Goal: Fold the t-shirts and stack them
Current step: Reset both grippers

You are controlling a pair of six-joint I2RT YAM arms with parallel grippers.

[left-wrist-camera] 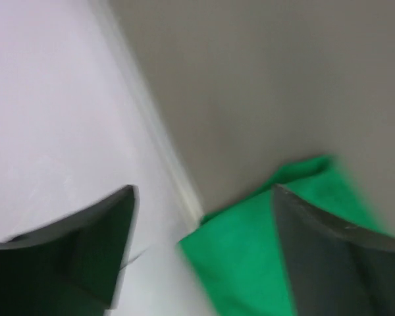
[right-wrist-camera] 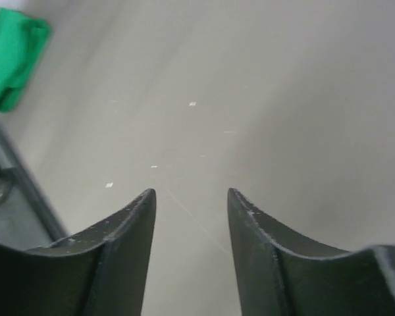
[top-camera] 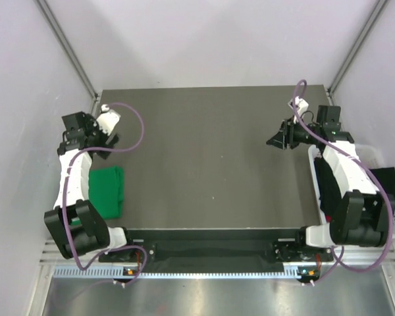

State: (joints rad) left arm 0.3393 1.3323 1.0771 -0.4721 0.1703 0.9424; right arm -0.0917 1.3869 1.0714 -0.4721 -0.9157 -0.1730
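A bright green t-shirt (top-camera: 107,190) lies folded at the table's left edge, partly under my left arm. It also shows in the left wrist view (left-wrist-camera: 250,253) and small in the right wrist view (right-wrist-camera: 13,56). My left gripper (top-camera: 110,140) is open and empty, raised behind the green shirt near the left edge. My right gripper (top-camera: 277,139) is open and empty above the bare table at the right. A black t-shirt (top-camera: 326,184) lies bunched in the bin at the right. A bit of red cloth is in view beside it.
A white bin (top-camera: 376,157) stands off the table's right edge, partly hidden by my right arm. The dark grey table (top-camera: 210,158) has white walls behind and at both sides. Purple cables loop off both arms.
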